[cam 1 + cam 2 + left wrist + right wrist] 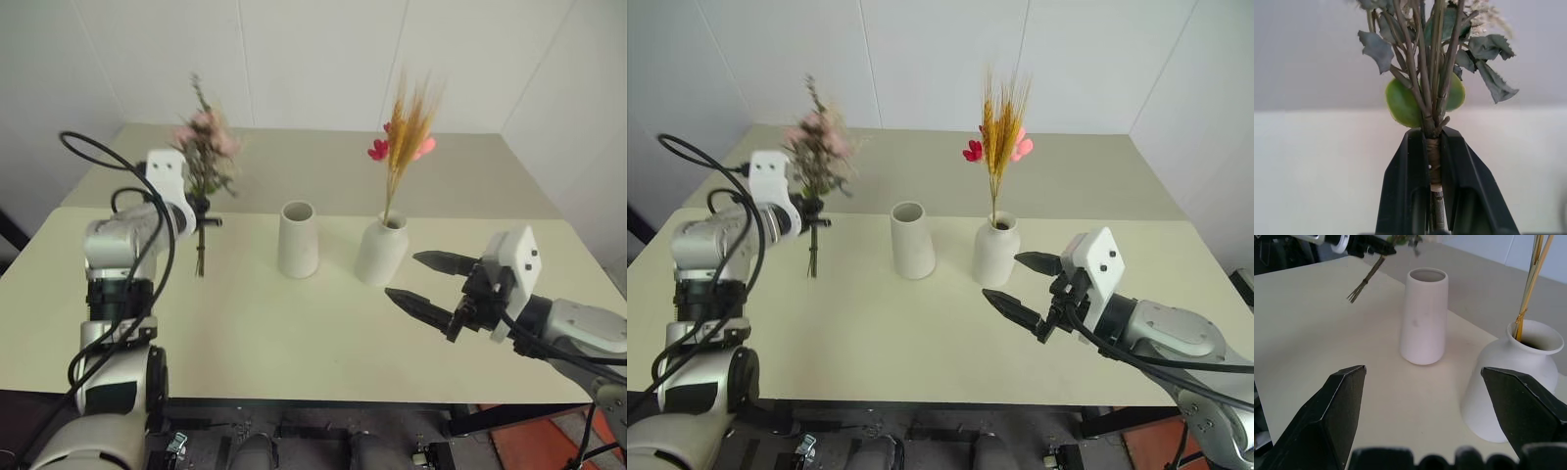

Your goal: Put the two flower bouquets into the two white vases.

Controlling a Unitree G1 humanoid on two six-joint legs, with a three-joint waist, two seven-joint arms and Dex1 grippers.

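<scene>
Pink rose bunch (204, 157) clamped in L end effector (200, 210); R end effector (423, 279) fingers apart.

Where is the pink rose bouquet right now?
The pink rose bouquet is held upright above the table in the left tool, on the robot's left, beside the empty tapered vase, stem ends hanging free.
</scene>
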